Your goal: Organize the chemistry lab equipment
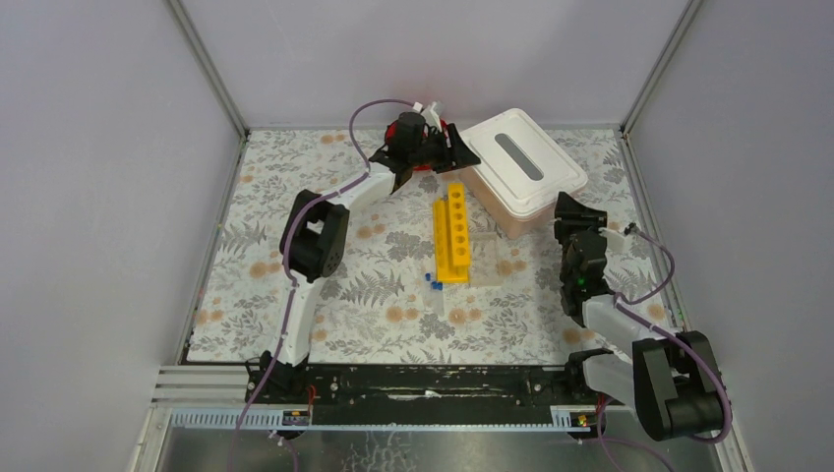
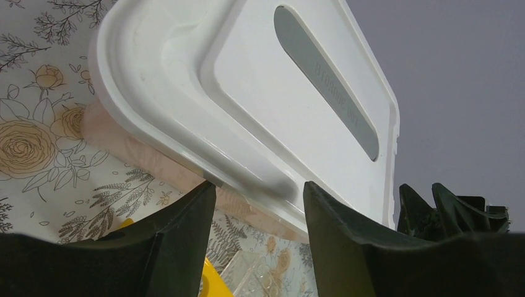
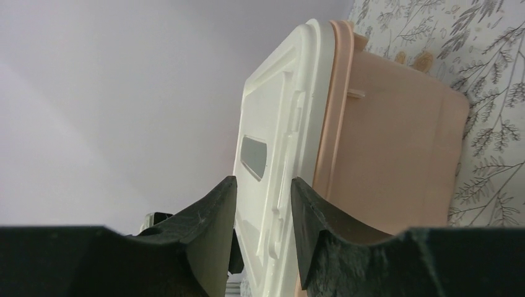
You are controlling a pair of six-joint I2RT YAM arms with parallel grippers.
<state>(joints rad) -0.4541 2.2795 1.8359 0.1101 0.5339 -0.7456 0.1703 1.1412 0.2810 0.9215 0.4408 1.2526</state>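
Left gripper, jaws apart, straddles the white lid corner; right gripper flanks the opposite rim, grip unclear. An uneven lift could tip the pinkish bin onto the yellow rack just beside it.

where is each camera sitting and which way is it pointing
top external: above and behind the arms, looking down on the table; shows the left arm, right arm, and the left gripper and right gripper at the bin.
left wrist: on the left arm, looking across the white lid; its own fingers show at the bottom.
right wrist: on the right arm, low, facing the bin's side; its own fingers show at the bottom.
shared: both wrist views show the lid's grey slot.
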